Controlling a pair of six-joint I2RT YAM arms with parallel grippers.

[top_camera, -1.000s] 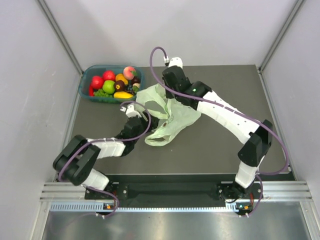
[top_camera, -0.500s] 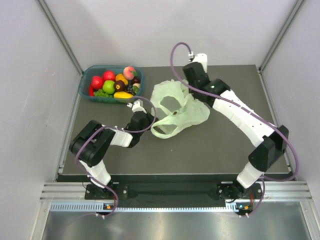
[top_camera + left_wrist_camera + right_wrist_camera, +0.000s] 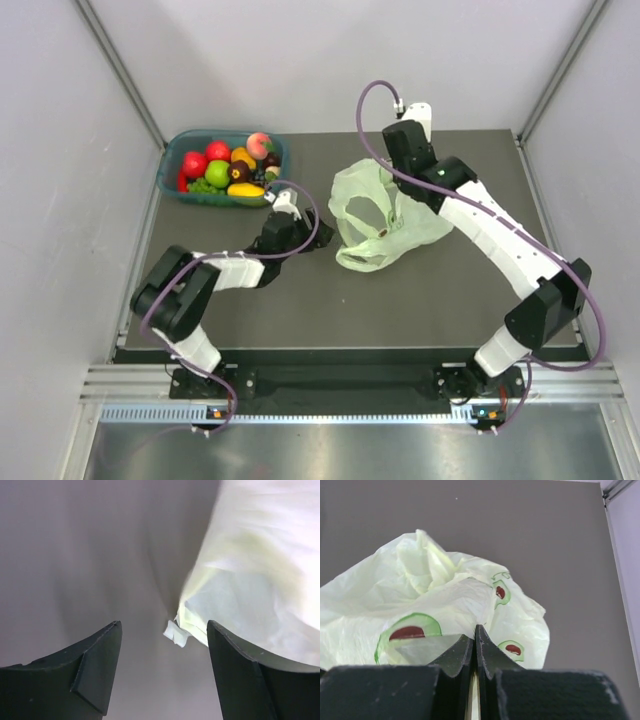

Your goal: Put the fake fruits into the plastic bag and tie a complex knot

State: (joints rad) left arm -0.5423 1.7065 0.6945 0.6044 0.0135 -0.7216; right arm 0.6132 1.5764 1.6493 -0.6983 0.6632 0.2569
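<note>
The right claw [image 3: 475, 639] was pressed shut on a fold of the plastic bag [image 3: 385, 215]. The bag lay crumpled on the desk [image 3: 440, 300], right of centre, with its far side gathered up at that claw. The left claw [image 3: 164, 630] stood wide apart and held nothing, near the bag on its left. The fake fruits [image 3: 228, 165] sat heaped in the teal tub [image 3: 170, 165] at the far left corner.

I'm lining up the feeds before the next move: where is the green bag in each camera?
Top camera: bag right of centre, under the right arm.
Left wrist: bag upper right, blurred.
Right wrist: bag centre and left, crumpled.
Shared landmark: the grey table beneath it in every view.
</note>
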